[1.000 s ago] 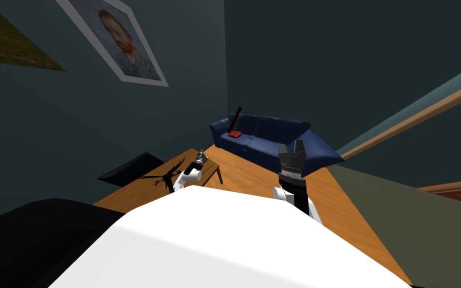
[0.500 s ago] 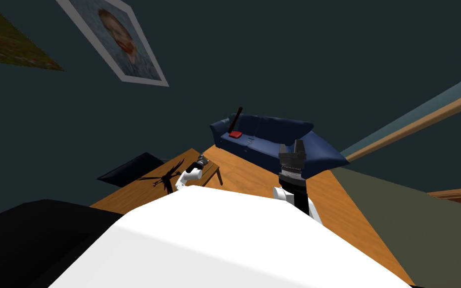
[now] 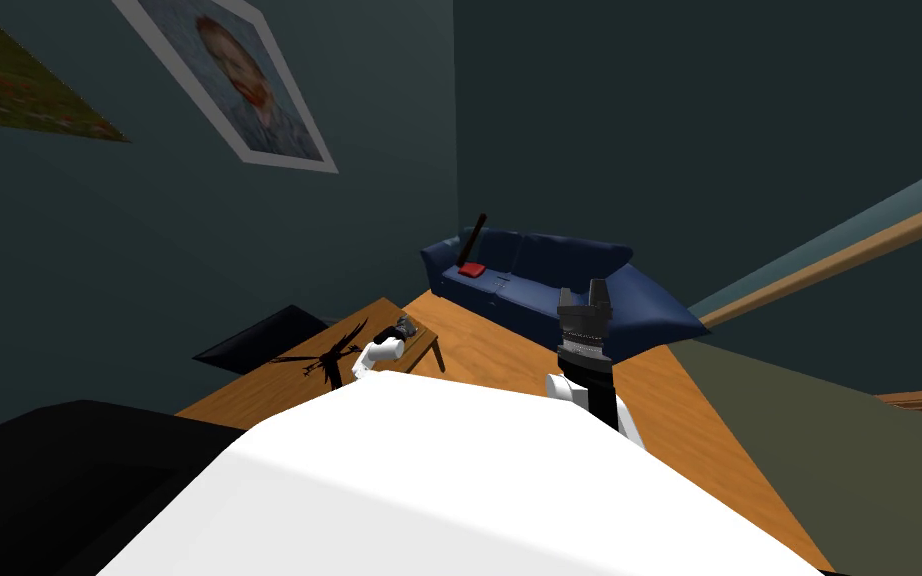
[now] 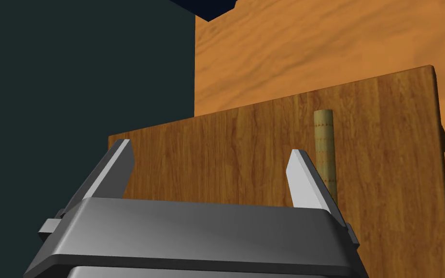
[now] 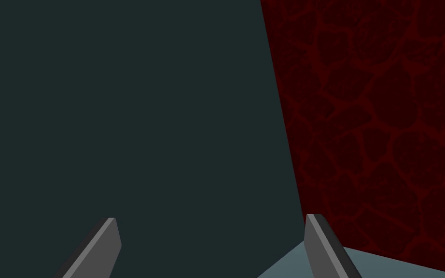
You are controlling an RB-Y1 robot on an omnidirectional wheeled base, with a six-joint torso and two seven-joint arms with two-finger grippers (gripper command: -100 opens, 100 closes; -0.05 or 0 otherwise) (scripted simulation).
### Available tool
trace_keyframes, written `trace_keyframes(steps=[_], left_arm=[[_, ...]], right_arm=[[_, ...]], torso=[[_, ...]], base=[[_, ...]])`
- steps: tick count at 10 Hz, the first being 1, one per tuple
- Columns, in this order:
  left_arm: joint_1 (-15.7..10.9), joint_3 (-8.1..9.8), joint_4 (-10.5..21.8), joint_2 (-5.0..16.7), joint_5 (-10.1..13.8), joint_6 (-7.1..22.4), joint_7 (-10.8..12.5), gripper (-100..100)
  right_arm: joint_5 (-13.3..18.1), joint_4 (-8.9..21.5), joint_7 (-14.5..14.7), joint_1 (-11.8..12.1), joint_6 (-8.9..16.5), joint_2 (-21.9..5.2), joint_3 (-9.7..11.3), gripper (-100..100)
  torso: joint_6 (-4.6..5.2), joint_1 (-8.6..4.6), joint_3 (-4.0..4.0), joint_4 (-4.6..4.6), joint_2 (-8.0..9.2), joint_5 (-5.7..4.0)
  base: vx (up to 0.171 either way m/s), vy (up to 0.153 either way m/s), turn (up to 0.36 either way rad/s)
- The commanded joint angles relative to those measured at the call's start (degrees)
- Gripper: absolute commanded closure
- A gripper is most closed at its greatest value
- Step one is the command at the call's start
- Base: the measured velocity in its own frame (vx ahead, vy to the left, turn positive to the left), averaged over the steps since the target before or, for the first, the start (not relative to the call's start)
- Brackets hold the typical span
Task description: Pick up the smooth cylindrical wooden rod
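A pale tan cylindrical rod point(image 4: 325, 145) lies flat on a small wooden table point(image 4: 226, 149). My left gripper point(image 4: 209, 169) hangs open just above the tabletop, and the rod runs alongside the outside of one of its fingers point(image 4: 306, 178), not between the two. In the head view the left gripper point(image 3: 404, 327) reaches over the table point(image 3: 427, 345) in front of my chest. My right gripper point(image 3: 582, 296) is raised upright and open, holding nothing, with the sofa behind it.
A dark blue sofa point(image 3: 539, 280) stands beyond the table with a red flat object point(image 3: 469, 268) and a dark stick on it. A black spiky object point(image 3: 327, 358) lies on the table's near left. A dark low block point(image 3: 259, 340) sits to the left.
My left gripper has dropped lower and drawn a little closer over the table. The right arm has stayed put.
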Motion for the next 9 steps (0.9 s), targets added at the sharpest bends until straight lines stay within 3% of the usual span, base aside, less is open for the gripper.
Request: trace_keyframes(steps=[1,2,5,6,8,9], left_arm=[[-1.2,0.73,2.5,0.0,0.6,2.9,1.2,-100],[-1.2,0.73,2.5,0.0,0.6,3.9,1.2,-100],[-2.9,1.85,6.8,0.3,1.9,9.3,3.0,-100],[-2.9,1.85,6.8,0.3,1.9,9.4,3.0,-100],[-4.5,2.87,10.7,0.8,3.1,13.4,4.7,-100],[-4.5,2.87,10.7,0.8,3.1,14.4,4.7,-100]], right_arm=[[0.0,0.0,0.0,0.0,0.0,0.0,0.0,0],[0.0,0.0,0.0,0.0,0.0,0.0,0.0,0],[0.0,0.0,0.0,0.0,0.0,0.0,0.0,0],[0.0,0.0,0.0,0.0,0.0,0.0,0.0,0],[0.0,0.0,0.0,0.0,0.0,0.0,0.0,0],[0.0,0.0,0.0,0.0,0.0,0.0,0.0,0]], torso=[[0.0,0.0,0.0,0.0,0.0,0.0],[0.0,-0.03,-0.03,-0.01,-0.05,0.0],[0.0,0.0,0.01,0.0,0.02,0.0],[-0.01,0.0,0.0,0.0,0.01,0.0],[0.0,0.0,0.0,0.0,0.0,0.0],[-0.01,-0.02,-0.04,-0.02,-0.07,0.0]], base=[[0.059,-0.019,0.031],[0.046,-0.013,0.024],[0.043,-0.008,0.028],[0.038,-0.01,0.019],[0.057,-0.013,0.039],[0.053,-0.017,0.018]])
